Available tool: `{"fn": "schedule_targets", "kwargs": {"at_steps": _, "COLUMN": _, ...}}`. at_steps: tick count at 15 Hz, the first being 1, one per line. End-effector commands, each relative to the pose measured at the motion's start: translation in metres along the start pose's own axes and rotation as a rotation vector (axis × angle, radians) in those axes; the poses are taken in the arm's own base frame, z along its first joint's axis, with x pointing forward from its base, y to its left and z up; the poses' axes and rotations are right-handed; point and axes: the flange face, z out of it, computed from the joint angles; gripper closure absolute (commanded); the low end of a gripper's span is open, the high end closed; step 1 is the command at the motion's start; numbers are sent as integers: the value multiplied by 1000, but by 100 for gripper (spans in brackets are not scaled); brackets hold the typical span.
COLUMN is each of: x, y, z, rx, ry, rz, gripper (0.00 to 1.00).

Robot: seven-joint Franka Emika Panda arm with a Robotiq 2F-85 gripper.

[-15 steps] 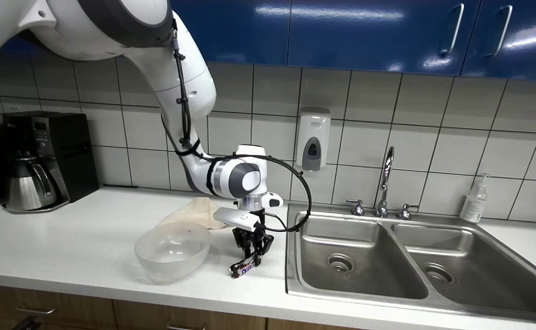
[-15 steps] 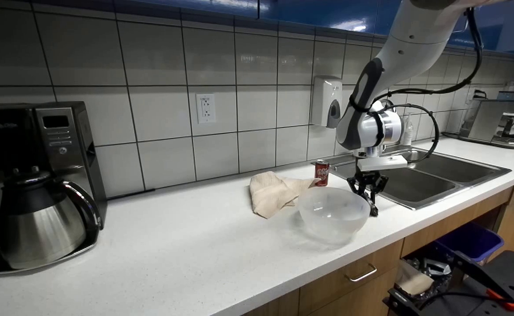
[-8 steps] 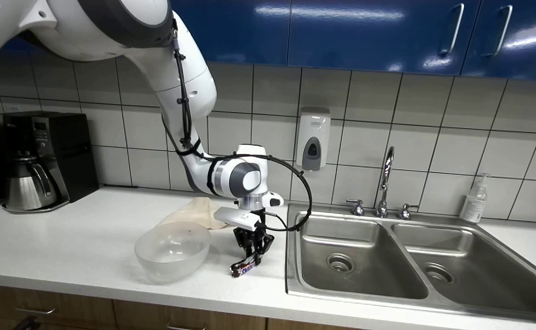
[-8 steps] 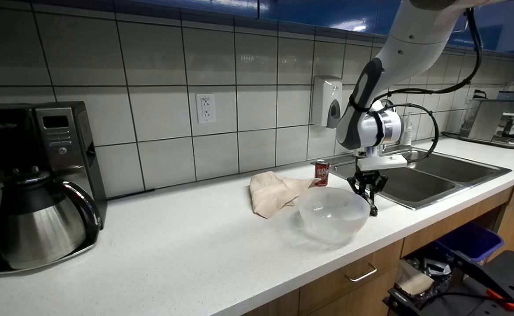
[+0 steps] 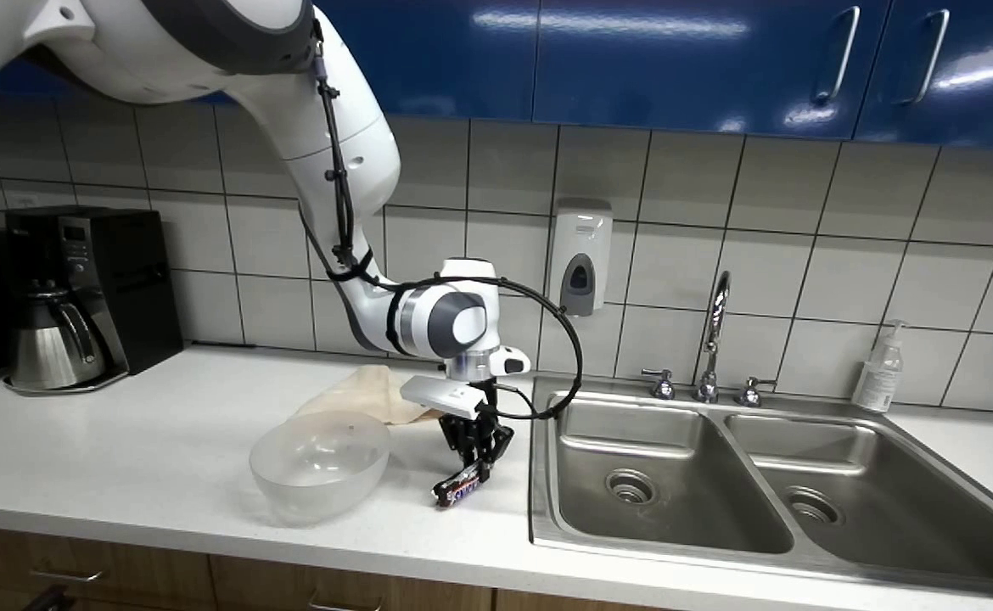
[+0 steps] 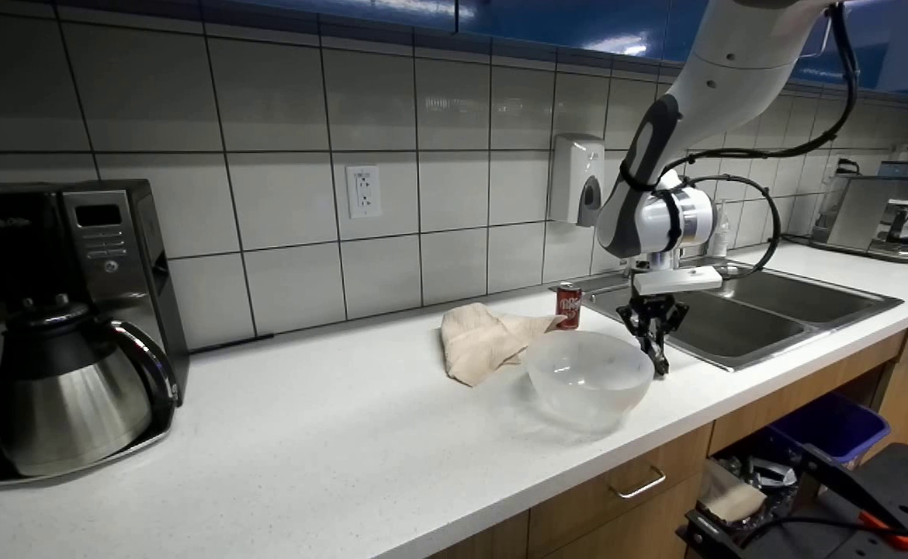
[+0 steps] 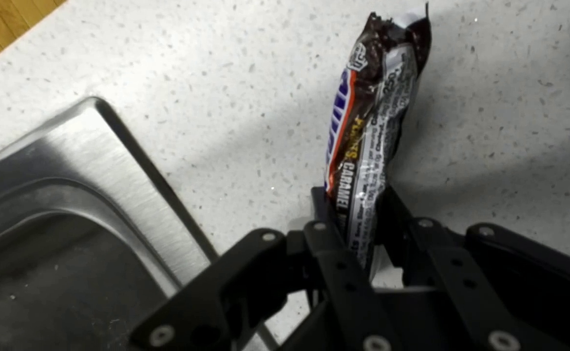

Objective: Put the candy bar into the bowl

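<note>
The candy bar (image 5: pixel 457 487) has a brown wrapper with blue, white and silver print. My gripper (image 5: pixel 481 472) is shut on it, seen also in an exterior view (image 6: pixel 657 362). In the wrist view the bar (image 7: pixel 375 126) sticks out well past the fingertips (image 7: pixel 355 207), its near end hidden between the fingers. The bar is tilted and appears a little above the counter. The bowl (image 5: pixel 318 475) is frosted and translucent; it stands on the counter beside the gripper, on the side away from the sink. It also shows in an exterior view (image 6: pixel 590 384).
A steel double sink (image 5: pixel 543 475) lies close to the gripper. A beige cloth (image 6: pixel 476 341) and a red soda can (image 6: pixel 568 307) are behind the bowl. A coffee maker (image 5: pixel 115 271) stands farther along the counter. The counter's front edge (image 5: pixel 378 556) is near the bowl.
My gripper has risen slightly from the counter with the candy bar in it. The bowl and other things have not moved.
</note>
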Motion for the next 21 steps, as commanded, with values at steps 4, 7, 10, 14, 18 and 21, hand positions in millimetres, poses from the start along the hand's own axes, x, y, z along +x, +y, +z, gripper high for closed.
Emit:
{"fn": "schedule_targets", "kwargs": {"at_steps": 4, "x": -23, "y": -6, "z": -37, "rx": -35, "ry": 55, "rz": 37, "gripper": 93}}
{"fn": "schedule_targets", "kwargs": {"at_steps": 7, "x": -33, "y": -11, "z": -52, "rx": -55, "ry": 92, "rz": 56, "gripper": 94}}
{"fn": "schedule_targets", "kwargs": {"at_steps": 10, "x": -47, "y": -13, "z": -69, "rx": -76, "ry": 133, "rz": 80, "gripper": 94}}
{"fn": "schedule_targets", "kwargs": {"at_steps": 14, "x": -62, "y": -12, "z": -87, "rx": -108, "ry": 185, "rz": 115, "gripper": 94}}
{"fn": "schedule_targets", "kwargs": {"at_steps": 18, "x": -74, "y": -15, "z": -103, "rx": -142, "ry": 221, "rz": 129, "gripper": 94}}
{"fn": "schedule_targets", "kwargs": {"at_steps": 21, "x": -80, "y": -27, "z": -112, "rx": -158, "ry": 251, "rz": 80, "gripper": 94}}
